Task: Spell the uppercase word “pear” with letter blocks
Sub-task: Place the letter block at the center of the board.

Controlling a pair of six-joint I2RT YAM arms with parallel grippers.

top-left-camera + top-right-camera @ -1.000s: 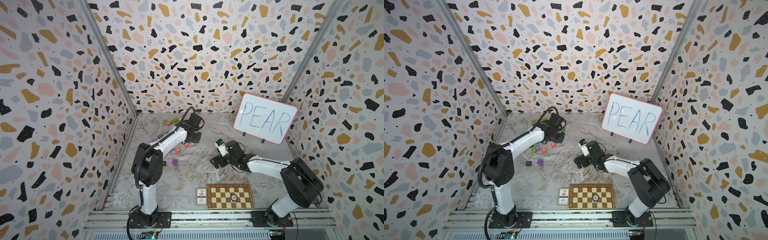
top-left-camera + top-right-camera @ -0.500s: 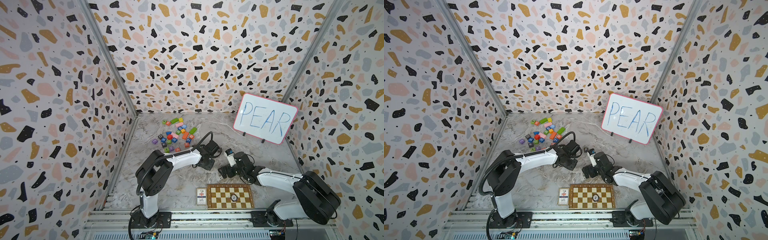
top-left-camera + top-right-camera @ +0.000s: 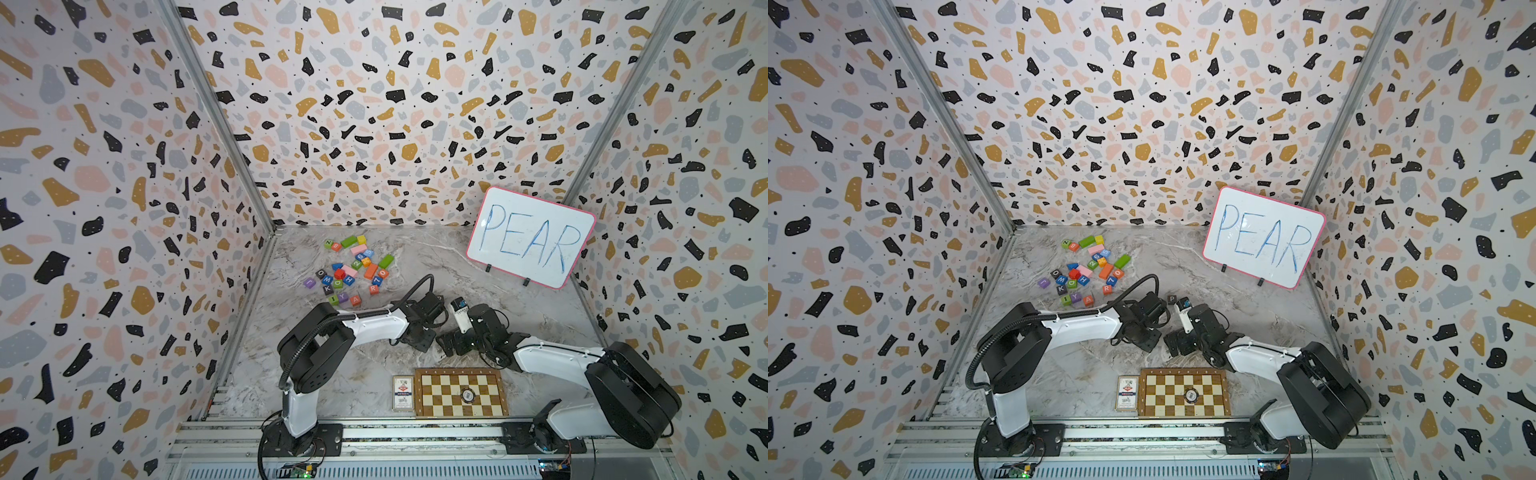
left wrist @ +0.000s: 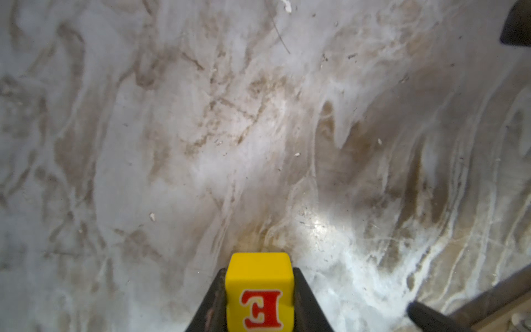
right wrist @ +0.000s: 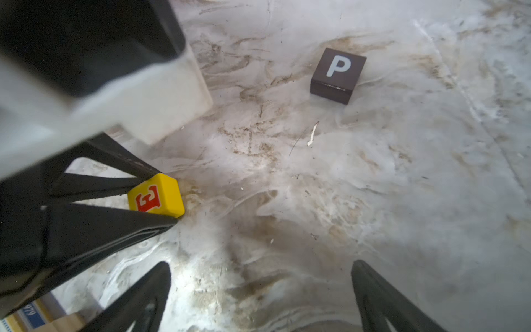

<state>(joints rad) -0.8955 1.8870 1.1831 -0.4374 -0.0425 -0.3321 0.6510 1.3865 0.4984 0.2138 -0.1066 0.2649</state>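
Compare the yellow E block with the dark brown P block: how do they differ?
The yellow block with the red E is pinched in the left hand; the dark brown block with the white P lies free on the marble tabletop. E is red on yellow, P white on dark. Both are small lettered blocks.

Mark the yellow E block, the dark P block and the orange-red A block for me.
yellow E block (image 5: 156, 197): right wrist view, on its lettered face.
dark P block (image 5: 339, 67): right wrist view, on the top face with the P.
orange-red A block (image 3: 355, 300): a top view, on its top face.
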